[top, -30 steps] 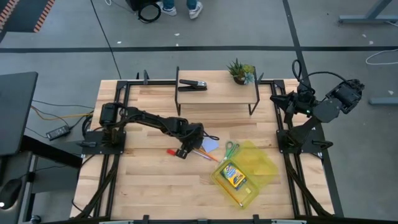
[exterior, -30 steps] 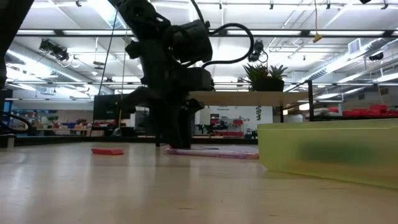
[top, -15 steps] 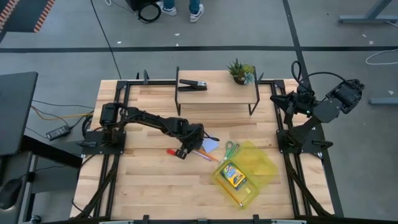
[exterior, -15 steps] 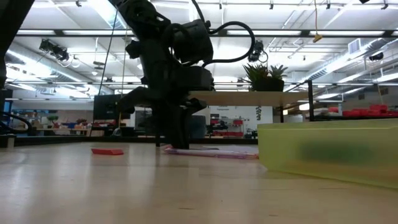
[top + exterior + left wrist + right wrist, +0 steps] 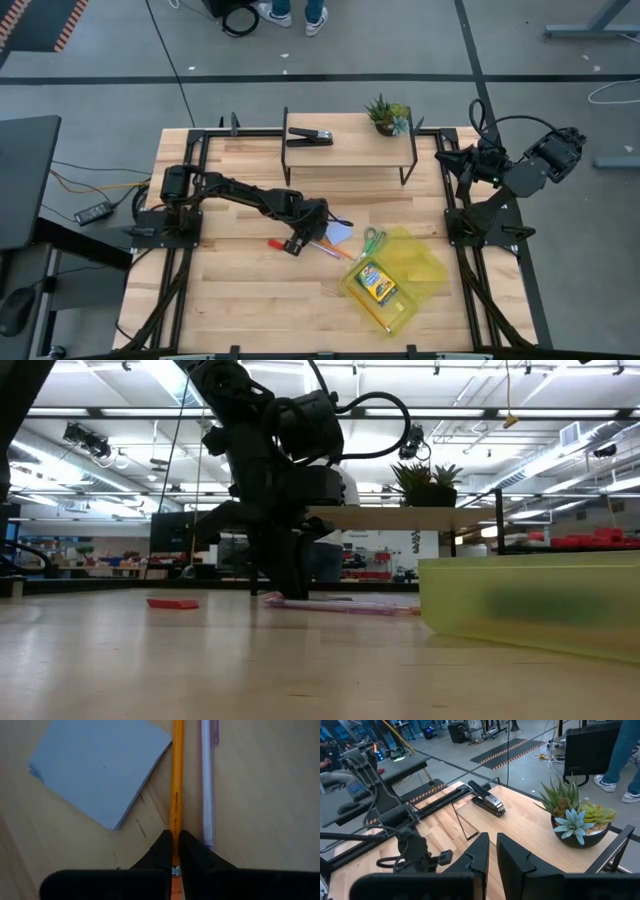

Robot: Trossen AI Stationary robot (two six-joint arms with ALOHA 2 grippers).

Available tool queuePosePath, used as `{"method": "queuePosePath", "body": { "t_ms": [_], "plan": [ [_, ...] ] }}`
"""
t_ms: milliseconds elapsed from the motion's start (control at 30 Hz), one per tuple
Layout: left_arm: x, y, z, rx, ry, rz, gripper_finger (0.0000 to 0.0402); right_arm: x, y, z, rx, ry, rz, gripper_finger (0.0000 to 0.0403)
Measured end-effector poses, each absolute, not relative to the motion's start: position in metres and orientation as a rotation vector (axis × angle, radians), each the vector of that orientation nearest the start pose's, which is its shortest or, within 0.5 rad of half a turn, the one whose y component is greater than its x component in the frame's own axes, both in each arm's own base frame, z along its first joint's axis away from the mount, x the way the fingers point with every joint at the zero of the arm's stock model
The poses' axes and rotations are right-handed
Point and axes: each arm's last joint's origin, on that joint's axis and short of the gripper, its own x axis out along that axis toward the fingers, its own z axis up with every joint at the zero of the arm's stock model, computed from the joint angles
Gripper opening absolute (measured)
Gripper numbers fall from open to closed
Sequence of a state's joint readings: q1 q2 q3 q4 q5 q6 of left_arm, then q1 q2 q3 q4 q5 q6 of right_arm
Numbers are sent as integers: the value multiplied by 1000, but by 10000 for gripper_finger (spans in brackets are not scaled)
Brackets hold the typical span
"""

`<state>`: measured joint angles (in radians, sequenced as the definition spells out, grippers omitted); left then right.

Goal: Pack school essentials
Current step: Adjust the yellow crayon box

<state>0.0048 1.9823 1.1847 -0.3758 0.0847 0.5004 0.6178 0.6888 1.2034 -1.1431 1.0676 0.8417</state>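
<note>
My left gripper (image 5: pixel 297 243) stands low over the table's middle, shut on the orange pencil (image 5: pixel 176 780). The pink pencil (image 5: pixel 207 780) lies alongside it, and the pale blue notepad (image 5: pixel 102 767) lies flat beside both. The tiny red piece (image 5: pixel 274 243) lies on the wood just left of the gripper. The green-handled scissors (image 5: pixel 372 239) rest at the edge of a translucent yellow-green pouch (image 5: pixel 415 262), which holds the crayon box (image 5: pixel 378 283). My right gripper (image 5: pixel 492 851) waits raised at the table's far right corner, shut on nothing. My left gripper pinches the orange pencil between its two fingertips (image 5: pixel 164 845), near the eraser end (image 5: pixel 175 832). The fingers come from above, pointing down. The pencil lies along the table, stretching away from the fingers beside the pink pencil (image 5: pixel 345 606).
A wire-legged wooden shelf (image 5: pixel 350 150) at the far edge carries the black stapler (image 5: pixel 310 137) and a potted plant (image 5: pixel 387 113). The pouch wall (image 5: pixel 530 605) fills the right of the low view. Bare wood lies toward the near left. A person stands beyond the far edge.
</note>
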Motion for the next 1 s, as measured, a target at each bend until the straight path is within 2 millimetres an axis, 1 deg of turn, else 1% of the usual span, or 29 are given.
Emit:
{"method": "queuePosePath", "body": {
  "t_ms": [300,467,633,800,1000],
  "plan": [
    [379,-1,126,372,1128,-346,11,69,18,396,344,206,-567,41],
    [386,0,136,357,1135,-333,14,68,18,396,348,205,-567,41],
    [396,0,148,363,1093,-312,10,68,18,396,349,204,-568,41],
    [401,0,159,362,1079,-315,19,68,17,397,336,190,-587,41],
    [404,-2,170,361,1089,-326,14,68,16,397,319,182,-602,41]
  ]
}}
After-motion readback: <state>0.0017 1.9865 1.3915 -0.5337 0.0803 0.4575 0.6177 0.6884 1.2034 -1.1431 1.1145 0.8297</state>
